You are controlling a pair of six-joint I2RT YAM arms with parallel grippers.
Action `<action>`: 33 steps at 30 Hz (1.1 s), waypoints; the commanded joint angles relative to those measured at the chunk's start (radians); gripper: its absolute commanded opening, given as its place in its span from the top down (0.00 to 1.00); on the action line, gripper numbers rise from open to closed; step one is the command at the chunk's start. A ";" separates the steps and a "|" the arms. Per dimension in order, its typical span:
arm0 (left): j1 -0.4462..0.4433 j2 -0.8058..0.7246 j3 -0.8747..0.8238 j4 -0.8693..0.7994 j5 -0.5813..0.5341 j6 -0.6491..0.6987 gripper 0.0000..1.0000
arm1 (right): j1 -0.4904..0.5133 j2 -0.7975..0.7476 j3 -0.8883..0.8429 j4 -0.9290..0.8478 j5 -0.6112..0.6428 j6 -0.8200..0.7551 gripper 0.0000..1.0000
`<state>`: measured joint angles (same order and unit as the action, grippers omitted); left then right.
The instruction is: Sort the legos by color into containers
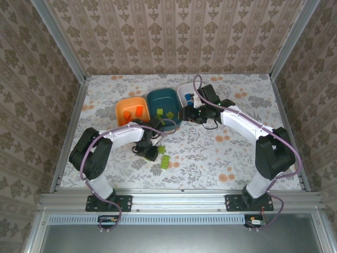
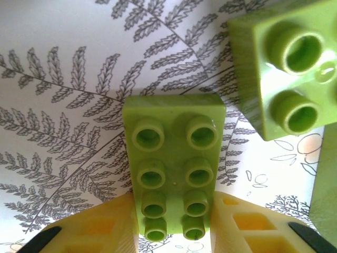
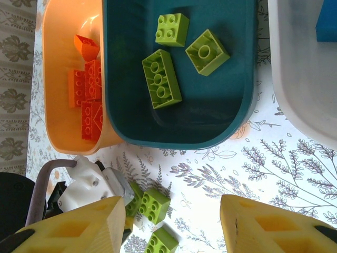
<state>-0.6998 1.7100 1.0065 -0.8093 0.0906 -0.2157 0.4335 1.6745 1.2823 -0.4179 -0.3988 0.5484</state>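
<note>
Desk (image 1: pixel 221 153): walls are closing three sides, and open room is lying at my near right.

White dish (image 3: pixel 300 79): it is running off frame at the right wrist, and its blue brick (image 3: pixel 326 21) is getting cut off at the corner. From above, my right arm is covering part of it.

Teal dish (image 3: pixel 231 105): it is holding three lime bricks (image 3: pixel 160 79) and sitting against the orange dish (image 3: pixel 58 121).

Orange bricks (image 3: pixel 89 95): they are overlapping, so the count is hard to make out.

My right end effector (image 3: pixel 174 226): it is hanging parted and empty, just off the teal rim.

My left end effector (image 2: pixel 171 224): it is clamping a long lime brick (image 2: pixel 174 153), studs up, on the desk before the dishes. A second lime brick (image 2: pixel 284 68) is sitting just beside, cropped.
</note>
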 commanded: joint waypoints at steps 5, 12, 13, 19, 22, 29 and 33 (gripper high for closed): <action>-0.005 -0.090 0.045 -0.075 0.049 0.016 0.67 | -0.012 -0.025 0.003 0.004 0.000 -0.014 0.49; 0.006 -0.178 0.054 -0.116 0.090 0.014 0.68 | -0.024 -0.041 -0.017 0.004 0.002 -0.016 0.49; 0.010 -0.198 0.050 -0.120 0.101 0.013 0.68 | -0.028 -0.048 -0.023 0.000 0.003 -0.017 0.49; 0.103 -0.297 0.060 -0.102 0.204 -0.030 0.68 | -0.051 -0.079 -0.069 0.006 0.006 -0.016 0.49; 0.167 -0.297 0.108 -0.068 0.266 -0.057 0.67 | -0.053 -0.092 -0.095 0.013 0.003 -0.010 0.48; 0.234 -0.136 0.327 -0.052 0.304 -0.042 0.67 | -0.053 -0.141 -0.148 -0.002 0.013 -0.014 0.48; 0.239 -0.013 0.447 -0.057 0.280 -0.035 0.67 | -0.053 -0.185 -0.172 -0.033 0.024 -0.028 0.48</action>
<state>-0.4686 1.6104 1.3762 -0.8608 0.3603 -0.2539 0.3832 1.5536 1.1294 -0.4122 -0.3954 0.5468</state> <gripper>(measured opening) 0.333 0.518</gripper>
